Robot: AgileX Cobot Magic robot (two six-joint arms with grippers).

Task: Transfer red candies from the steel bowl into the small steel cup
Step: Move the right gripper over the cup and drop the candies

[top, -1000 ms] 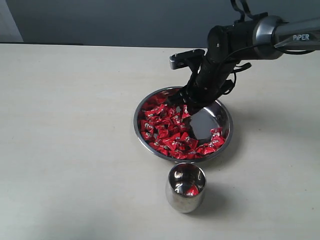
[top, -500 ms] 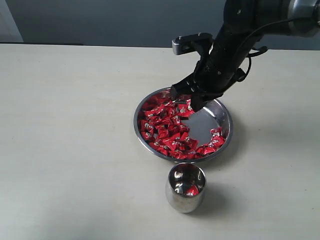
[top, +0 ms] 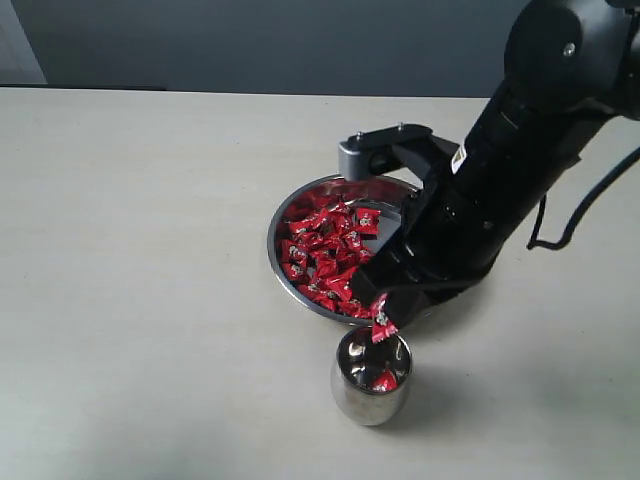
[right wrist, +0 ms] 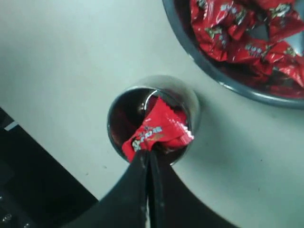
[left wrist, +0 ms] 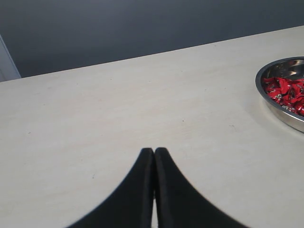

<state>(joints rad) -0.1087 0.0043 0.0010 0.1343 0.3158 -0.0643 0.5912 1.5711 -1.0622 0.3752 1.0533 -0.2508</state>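
- Bench: pale, plain top; carries all items.
- Left claw: clenched, black tips pressed together with nothing between them; well above bare bench, well to the left of the bowl.
- Steel bowl: wide, shallow, shiny; stands mid-bench.
- Red candies: many, in glossy red wrappers, heaped over the left part of the bowl. The right part is hidden by the arm.
- Small steel cup: upright, just in front of the bowl and apart from it; one wrapped candy lies inside.
- Right claw: clenched on a single red candy, pinched by its wrapper directly above the cup's mouth, near the rim.
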